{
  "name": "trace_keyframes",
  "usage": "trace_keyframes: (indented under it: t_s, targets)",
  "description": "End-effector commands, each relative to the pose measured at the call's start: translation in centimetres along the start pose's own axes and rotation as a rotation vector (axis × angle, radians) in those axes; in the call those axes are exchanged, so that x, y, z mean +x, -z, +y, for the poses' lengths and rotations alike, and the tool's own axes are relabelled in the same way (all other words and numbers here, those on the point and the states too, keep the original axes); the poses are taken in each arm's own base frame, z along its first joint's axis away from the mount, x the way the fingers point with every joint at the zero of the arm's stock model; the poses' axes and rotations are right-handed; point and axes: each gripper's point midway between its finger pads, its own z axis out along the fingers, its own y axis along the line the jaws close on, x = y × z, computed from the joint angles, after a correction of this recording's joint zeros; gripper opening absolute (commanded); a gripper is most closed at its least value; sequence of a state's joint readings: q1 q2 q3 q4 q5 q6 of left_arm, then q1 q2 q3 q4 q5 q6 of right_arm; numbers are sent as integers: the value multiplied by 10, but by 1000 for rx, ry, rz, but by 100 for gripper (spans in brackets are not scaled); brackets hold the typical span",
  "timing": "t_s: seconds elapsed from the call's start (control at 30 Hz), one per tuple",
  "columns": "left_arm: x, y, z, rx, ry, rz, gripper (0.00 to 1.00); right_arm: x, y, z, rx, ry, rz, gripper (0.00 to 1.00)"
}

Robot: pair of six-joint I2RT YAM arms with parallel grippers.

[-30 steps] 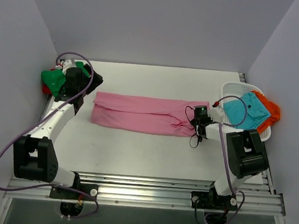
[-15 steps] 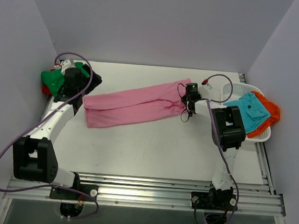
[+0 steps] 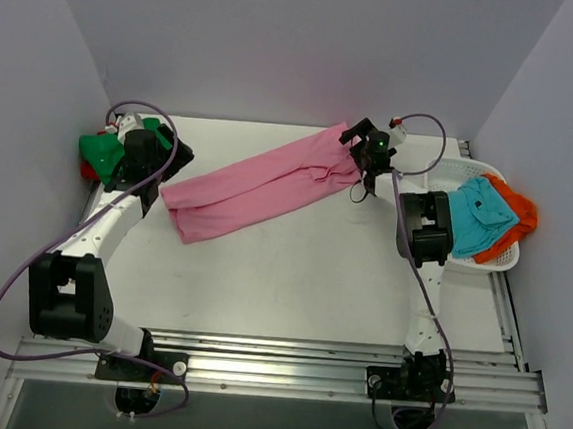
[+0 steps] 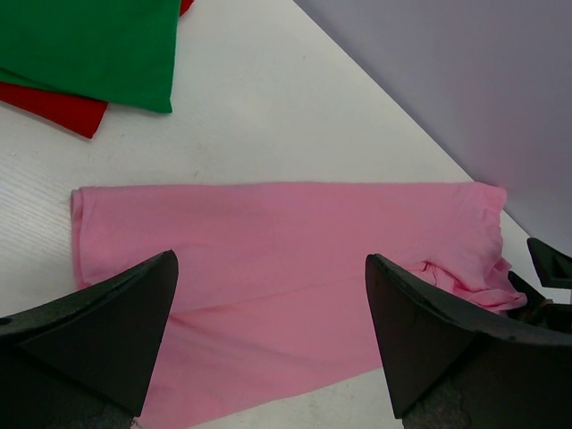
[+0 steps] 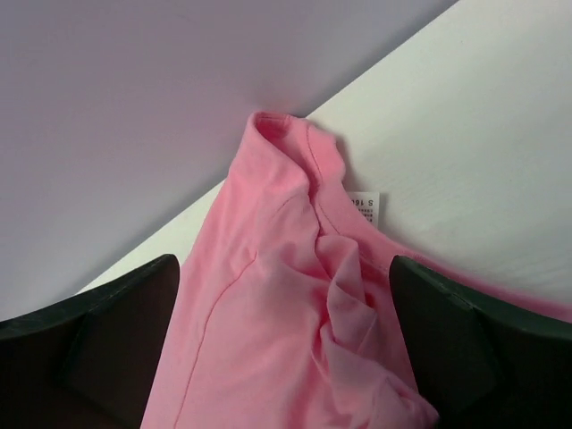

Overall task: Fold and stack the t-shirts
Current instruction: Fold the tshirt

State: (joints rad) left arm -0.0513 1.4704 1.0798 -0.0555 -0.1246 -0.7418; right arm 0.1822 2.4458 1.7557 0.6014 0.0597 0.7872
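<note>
A pink t-shirt (image 3: 265,177), folded into a long band, lies slantwise from front left to back right. My right gripper (image 3: 359,143) stands open at the band's far end by the back wall. Bunched pink cloth (image 5: 295,322) with a white size label (image 5: 365,207) lies between the fingers of the right gripper (image 5: 284,264). My left gripper (image 3: 171,162) hangs open above the band's left end. The left gripper (image 4: 270,261) has the pink t-shirt (image 4: 286,241) below it. Folded green (image 4: 89,45) and red (image 4: 54,107) t-shirts lie stacked at the back left.
A white mesh basket (image 3: 449,173) at the right edge holds a teal t-shirt (image 3: 472,213) and an orange one (image 3: 516,210). The green t-shirt (image 3: 97,148) sits in the back left corner. Walls close in on the left, back and right.
The right gripper pulled the pink t-shirt's right end back toward the wall, swinging the band slantwise, then opened. The left arm stayed put.
</note>
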Motion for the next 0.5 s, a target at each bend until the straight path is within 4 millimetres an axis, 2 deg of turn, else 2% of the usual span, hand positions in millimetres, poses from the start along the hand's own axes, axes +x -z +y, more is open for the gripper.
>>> trace_keyframes:
  t_s: [0.0, 0.03, 0.07, 0.1, 0.13, 0.17, 0.2, 0.23, 0.27, 0.3, 0.33, 0.4, 0.43, 0.47]
  targets:
    - [-26, 5, -20, 62, -9, -69, 95, -65, 31, 53, -115, 82, -139, 100]
    - [-30, 6, -24, 81, -6, -88, 95, -91, 50, 73, -137, 101, -187, 100]
    - [-31, 7, -25, 85, -5, -91, 95, -101, 60, 75, -129, 108, -207, 100]
    - [-31, 8, -26, 87, -6, -91, 95, -99, 70, 64, -85, 120, -211, 100]
    - [-31, 9, -26, 91, -6, -90, 95, -123, 95, 81, -101, 117, -258, 100]
    - [-32, 11, -26, 91, -5, -95, 95, -125, 106, 79, -76, 118, -262, 100]
    - [-33, 13, -26, 92, -5, -97, 95, -110, 119, 63, -7, 122, -256, 100]
    - [-33, 14, -26, 93, -2, -100, 95, -123, 146, 77, -14, 68, -294, 100]
    - [-34, 16, -25, 94, -1, -105, 95, -113, 160, 75, 5, 49, -292, 100]
    - [-34, 16, -25, 93, -1, -104, 95, -77, 184, 80, 2, 52, -246, 100]
    - [-34, 17, -25, 95, -2, -104, 95, -63, 197, 78, 35, 44, -255, 100]
    - [-34, 18, -24, 91, -1, -101, 95, -15, 222, 81, 44, 48, -206, 100]
    - [-34, 19, -23, 88, -1, -98, 95, 22, 242, 100, 25, 72, -175, 100]
    - [-29, 19, -19, 69, -5, -74, 95, 46, 252, 106, 19, 70, -140, 100]
